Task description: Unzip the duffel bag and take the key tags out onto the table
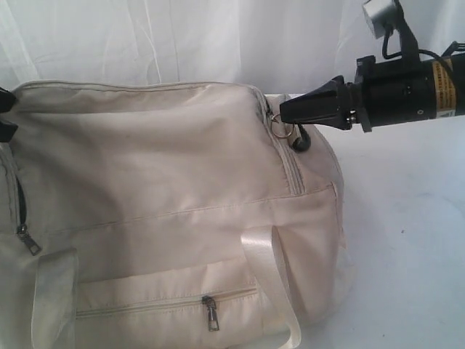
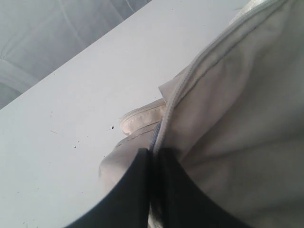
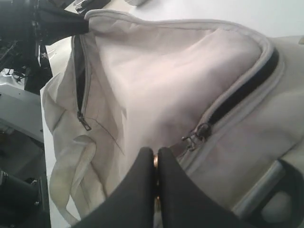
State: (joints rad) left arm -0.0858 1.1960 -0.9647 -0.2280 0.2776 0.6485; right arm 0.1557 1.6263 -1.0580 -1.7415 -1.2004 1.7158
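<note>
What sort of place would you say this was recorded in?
Probably a robotics lab bench: a plain white table, a white cloth backdrop hung behind it, and a camera-carrying robot arm working on a bag.

A cream duffel bag (image 1: 145,167) fills the left and centre of the frame, lying on a white bench (image 1: 407,240) with white cloth (image 1: 182,36) behind. From the upper right the right pincer (image 1: 283,110) reaches in level, its black jaws pressed together at the metal pull (image 1: 280,131) on the bag's upper right corner. At the far left edge only black slivers of the left pincer (image 1: 7,113) show against the bag's top corner. A webbing handle (image 1: 269,269) loops down at lower centre, beside a closed front pocket zipper (image 1: 211,313).
</note>
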